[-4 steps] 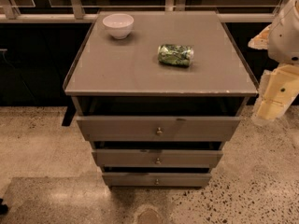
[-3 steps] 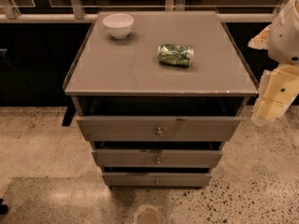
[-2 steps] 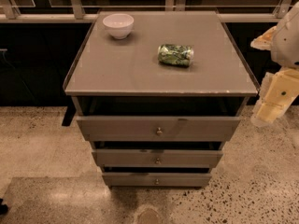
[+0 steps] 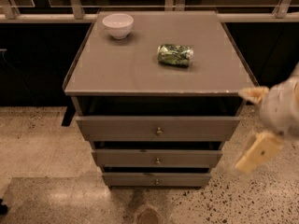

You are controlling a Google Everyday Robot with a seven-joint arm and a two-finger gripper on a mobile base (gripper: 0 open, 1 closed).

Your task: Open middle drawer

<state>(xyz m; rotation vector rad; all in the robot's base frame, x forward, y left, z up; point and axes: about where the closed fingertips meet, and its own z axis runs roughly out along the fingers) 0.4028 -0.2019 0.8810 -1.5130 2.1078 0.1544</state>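
Observation:
The middle drawer (image 4: 187,158) is a grey flat front with a small brass knob (image 4: 157,161), in the grey cabinet at the centre of the camera view. It lies between a taller top drawer (image 4: 196,128) and a narrower bottom drawer (image 4: 187,179). A dark gap shows above each front. My gripper (image 4: 256,124) is at the right edge, beside the cabinet's right front corner, at about the height of the top drawer. Its two cream fingers (image 4: 258,151) stand wide apart and hold nothing. It touches no drawer.
On the cabinet top (image 4: 117,64) stand a white bowl (image 4: 117,25) at the back left and a crushed green can (image 4: 174,55) right of centre. A railing (image 4: 46,17) and dark wall run behind. Speckled floor (image 4: 42,143) lies in front and to both sides.
My gripper has dropped lower and come a little left, from beside the cabinet top to beside the top drawer. The drawers, bowl and can have not moved.

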